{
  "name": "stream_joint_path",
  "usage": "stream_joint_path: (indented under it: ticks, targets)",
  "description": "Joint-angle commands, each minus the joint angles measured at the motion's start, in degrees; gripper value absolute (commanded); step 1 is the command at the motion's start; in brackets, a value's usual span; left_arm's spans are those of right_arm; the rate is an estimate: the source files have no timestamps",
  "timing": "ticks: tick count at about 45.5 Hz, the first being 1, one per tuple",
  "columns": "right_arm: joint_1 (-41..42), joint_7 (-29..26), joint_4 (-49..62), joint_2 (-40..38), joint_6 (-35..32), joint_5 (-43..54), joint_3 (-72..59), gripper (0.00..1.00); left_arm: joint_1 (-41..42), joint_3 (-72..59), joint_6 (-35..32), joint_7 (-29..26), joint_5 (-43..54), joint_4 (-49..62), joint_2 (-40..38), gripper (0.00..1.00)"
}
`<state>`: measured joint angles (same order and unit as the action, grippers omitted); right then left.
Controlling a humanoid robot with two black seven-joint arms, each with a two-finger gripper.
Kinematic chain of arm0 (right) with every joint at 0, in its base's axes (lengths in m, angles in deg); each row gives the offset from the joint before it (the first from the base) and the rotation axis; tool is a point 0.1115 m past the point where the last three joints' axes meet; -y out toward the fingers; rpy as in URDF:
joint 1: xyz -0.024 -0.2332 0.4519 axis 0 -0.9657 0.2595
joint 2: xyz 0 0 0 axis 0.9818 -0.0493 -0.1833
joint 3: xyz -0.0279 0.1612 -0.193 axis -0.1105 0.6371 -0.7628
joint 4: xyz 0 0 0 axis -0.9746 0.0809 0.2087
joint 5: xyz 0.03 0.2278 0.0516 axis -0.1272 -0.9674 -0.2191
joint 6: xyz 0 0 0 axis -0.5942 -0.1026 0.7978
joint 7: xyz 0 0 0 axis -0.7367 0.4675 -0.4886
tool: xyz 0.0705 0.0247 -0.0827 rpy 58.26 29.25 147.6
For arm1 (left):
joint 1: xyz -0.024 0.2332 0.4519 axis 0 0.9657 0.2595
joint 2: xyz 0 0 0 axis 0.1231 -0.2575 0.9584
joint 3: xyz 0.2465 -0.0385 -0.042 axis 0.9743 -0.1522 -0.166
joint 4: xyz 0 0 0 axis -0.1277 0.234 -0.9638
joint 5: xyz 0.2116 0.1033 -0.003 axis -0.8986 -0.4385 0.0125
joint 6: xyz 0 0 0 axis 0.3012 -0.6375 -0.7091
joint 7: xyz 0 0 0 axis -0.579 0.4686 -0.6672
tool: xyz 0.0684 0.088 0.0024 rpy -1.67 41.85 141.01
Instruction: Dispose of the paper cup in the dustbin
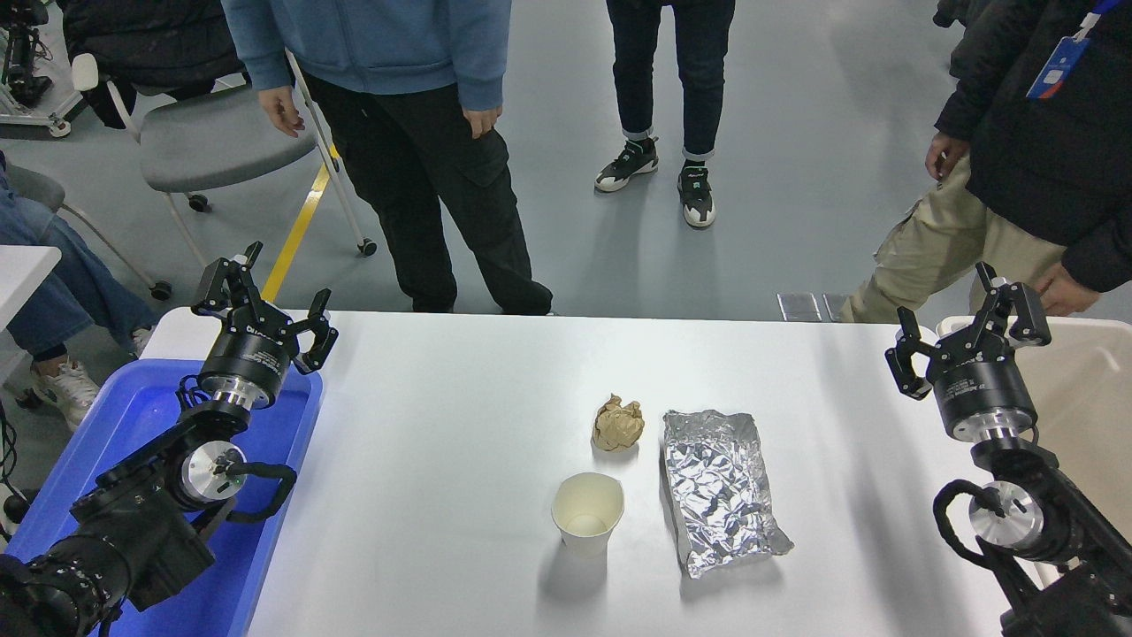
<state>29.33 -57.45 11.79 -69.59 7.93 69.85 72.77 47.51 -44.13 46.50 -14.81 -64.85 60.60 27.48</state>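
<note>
The white paper cup (587, 513) stands upright on the white table (424, 460), near the front middle, its cream inside showing. The beige dustbin (1092, 389) stands at the table's right edge, partly behind my right arm. My right gripper (968, 332) is open and empty, raised at the right, well to the right of the cup and by the bin's far left corner. My left gripper (265, 305) is open and empty, parked over the blue tray at the left.
A crumpled brown paper ball (618, 423) lies just behind the cup. A crinkled foil sheet (718, 491) lies right of the cup. A blue plastic tray (265, 495) stands at the left. Several people stand beyond the far edge; a chair (221, 146) is at the top left.
</note>
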Motion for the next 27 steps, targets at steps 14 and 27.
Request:
stream_joint_path:
  ticks: [14, 27]
  targets:
    - [0.33, 0.01, 0.21, 0.15, 0.56, -0.1, -0.95, 0.99, 0.0, -0.08, 0.0, 0.03, 0.0, 0.0, 0.0, 1.0]
    - [0.86, -0.78, 0.03, -1.26, 0.3, -0.1, -3.15, 0.99, 0.0, -0.08, 0.0, 0.03, 0.0, 0.0, 0.0, 1.0]
